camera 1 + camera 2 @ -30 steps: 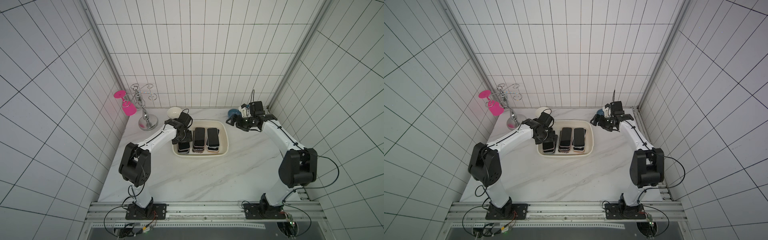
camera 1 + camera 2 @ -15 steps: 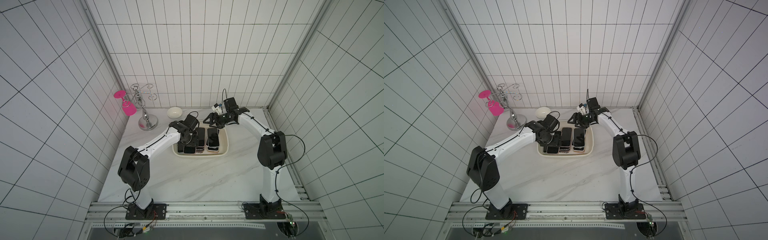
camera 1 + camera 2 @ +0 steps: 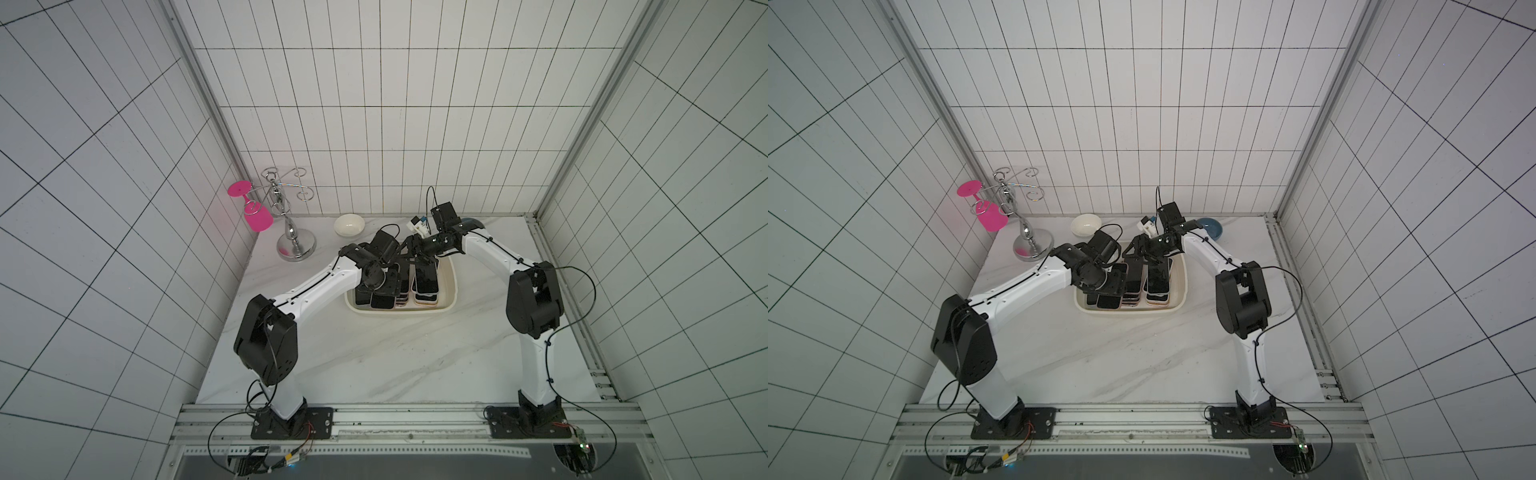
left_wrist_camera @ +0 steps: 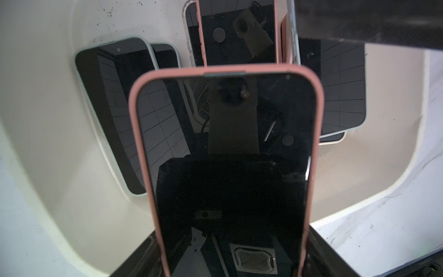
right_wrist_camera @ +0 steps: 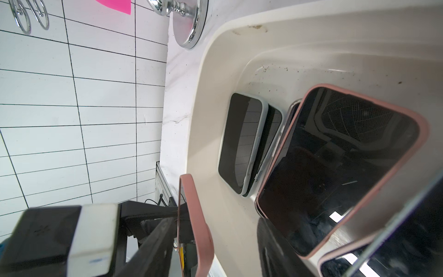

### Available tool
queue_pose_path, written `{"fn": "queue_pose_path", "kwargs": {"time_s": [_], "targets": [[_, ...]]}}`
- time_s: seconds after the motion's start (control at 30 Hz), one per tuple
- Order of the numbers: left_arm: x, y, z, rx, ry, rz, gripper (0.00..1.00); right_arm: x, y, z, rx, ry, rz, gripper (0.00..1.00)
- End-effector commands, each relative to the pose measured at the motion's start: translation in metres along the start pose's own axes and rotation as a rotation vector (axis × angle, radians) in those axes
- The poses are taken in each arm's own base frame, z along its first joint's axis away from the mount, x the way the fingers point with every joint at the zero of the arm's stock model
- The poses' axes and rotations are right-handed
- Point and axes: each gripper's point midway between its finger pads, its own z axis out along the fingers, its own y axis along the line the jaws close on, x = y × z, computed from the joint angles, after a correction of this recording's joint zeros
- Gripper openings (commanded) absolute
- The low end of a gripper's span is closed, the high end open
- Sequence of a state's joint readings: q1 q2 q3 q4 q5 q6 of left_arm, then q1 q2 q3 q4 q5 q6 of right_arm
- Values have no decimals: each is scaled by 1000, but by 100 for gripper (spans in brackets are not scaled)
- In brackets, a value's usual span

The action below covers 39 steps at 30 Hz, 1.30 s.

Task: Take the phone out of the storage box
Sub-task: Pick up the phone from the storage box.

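1. Both top views: the left gripper [image 3: 380,286] [image 3: 1111,291] is above the storage box [image 3: 451,291] [image 3: 1179,286]. It has a phone [image 3: 382,300] raised above the stacks, though the phone sits within the rim's outline. The right gripper [image 3: 422,257] hangs over the box's far end, and its jaws are too small to read.
2. Left wrist: the jaws are clamped across the width of the pink-cased phone [image 4: 227,144]. It is held screen up, clear of the other phones [image 4: 112,108] lying on the box floor.
3. Right wrist: a pink-cased phone [image 5: 195,227] shows edge-on beside the box wall [image 5: 215,96], probably the same one. The right jaws are apart and not yet clamped on anything.
4. Progress, as a judgement: grasp and lift look done. Carrying the phone over the rim and setting it on the table [image 3: 395,353] is left.
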State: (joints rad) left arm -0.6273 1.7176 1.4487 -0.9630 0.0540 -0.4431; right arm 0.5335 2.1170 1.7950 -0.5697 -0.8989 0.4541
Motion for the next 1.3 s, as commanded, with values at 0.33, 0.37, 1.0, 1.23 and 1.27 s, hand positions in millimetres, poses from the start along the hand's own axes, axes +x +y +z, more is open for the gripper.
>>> {"fn": "queue_pose_path", "kwargs": {"time_s": [0.33,0.37,1.0,1.23,1.27], "targets": [[-13,-16,-18,57,-87,49,44,35,7,31,-177,119,31,19],[-13,-15,-18,56,-88,52,44,36,8,31,-189,123,35,17],[-14,-42,-35,205,-94,93,90,43,32,-26,-195,12,-38,0],[-23,-50,-41,238,-109,71,97,43,8,-46,-137,-37,18,0],[-24,-49,-42,238,-111,62,97,44,5,-49,-130,-41,21,0]]}}
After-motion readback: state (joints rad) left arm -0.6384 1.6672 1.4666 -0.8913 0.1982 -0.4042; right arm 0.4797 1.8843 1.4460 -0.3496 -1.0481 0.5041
